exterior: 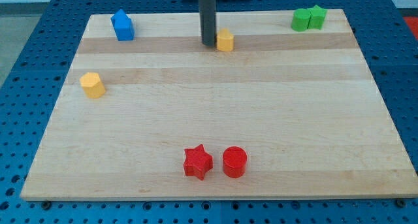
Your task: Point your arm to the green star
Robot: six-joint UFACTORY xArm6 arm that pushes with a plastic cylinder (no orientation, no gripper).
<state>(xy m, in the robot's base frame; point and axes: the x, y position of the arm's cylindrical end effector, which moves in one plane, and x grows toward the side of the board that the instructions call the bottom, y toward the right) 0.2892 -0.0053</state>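
Two green blocks stand together at the view's top right. The right one (317,17) looks like the green star; the left one (301,19) is a blockier green piece. My tip (208,42) is at the lower end of the dark rod near the top centre of the board. It is right beside a small yellow block (225,39), on that block's left, touching or nearly touching. The green blocks are far to the tip's right and slightly higher in the view.
A blue block (122,25) stands at the top left. A yellow hexagonal block (93,85) is at the left edge. A red star (198,162) and a red cylinder (234,162) sit side by side near the bottom centre of the wooden board (215,113).
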